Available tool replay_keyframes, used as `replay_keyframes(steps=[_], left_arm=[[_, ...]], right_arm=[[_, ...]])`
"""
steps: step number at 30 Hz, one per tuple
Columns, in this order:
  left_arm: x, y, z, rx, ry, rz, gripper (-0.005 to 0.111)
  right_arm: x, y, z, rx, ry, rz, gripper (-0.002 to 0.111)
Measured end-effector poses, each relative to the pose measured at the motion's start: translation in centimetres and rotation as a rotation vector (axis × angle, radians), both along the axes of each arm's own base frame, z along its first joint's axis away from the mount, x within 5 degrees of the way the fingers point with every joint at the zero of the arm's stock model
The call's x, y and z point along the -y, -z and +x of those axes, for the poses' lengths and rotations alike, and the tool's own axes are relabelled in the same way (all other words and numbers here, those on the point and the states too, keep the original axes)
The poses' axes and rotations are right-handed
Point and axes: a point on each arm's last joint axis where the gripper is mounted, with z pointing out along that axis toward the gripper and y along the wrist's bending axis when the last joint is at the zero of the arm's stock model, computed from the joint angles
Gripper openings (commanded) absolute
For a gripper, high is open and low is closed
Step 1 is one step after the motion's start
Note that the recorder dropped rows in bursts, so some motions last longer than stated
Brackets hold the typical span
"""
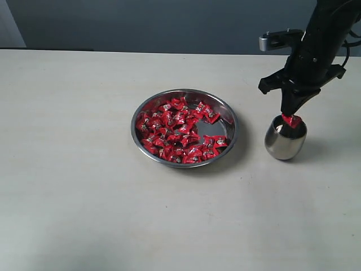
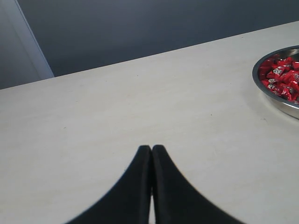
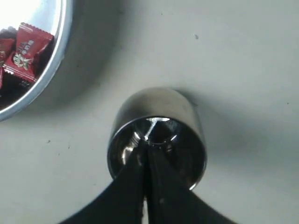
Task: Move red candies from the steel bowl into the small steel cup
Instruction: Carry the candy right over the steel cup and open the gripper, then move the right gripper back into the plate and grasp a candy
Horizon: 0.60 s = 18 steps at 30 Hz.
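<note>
One shiny red-wrapped candy pinched in right claw | over rounded polished steel cup, right of frame | release only once tips are centred in its mouth | arm slants down from upper right, claw vertical | heaped red candies in wide shallow steel bowl, centre | left claw closed, empty

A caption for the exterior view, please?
Right fingers hold a red candy at the small steel cup, beside the steel bowl of candies.
</note>
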Motion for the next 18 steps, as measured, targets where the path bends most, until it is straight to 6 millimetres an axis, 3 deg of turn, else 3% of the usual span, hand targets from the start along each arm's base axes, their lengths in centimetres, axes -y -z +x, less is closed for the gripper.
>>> replay_keyframes(steps=[7,14,18], left_arm=[[0.0,0.0,0.0,0.0,0.0,0.0,0.0],[0.0,0.0,0.0,0.0,0.0,0.0,0.0],[0.0,0.0,0.0,0.0,0.0,0.0,0.0]], right_arm=[[0.5,0.0,0.1,0.009,-0.016,-0.048,0.043],[0.2,0.0,0.0,0.003,-0.003,-0.012,0.043],[-2.0,-0.2,0.0,0.03,-0.02,0.122,0.043]])
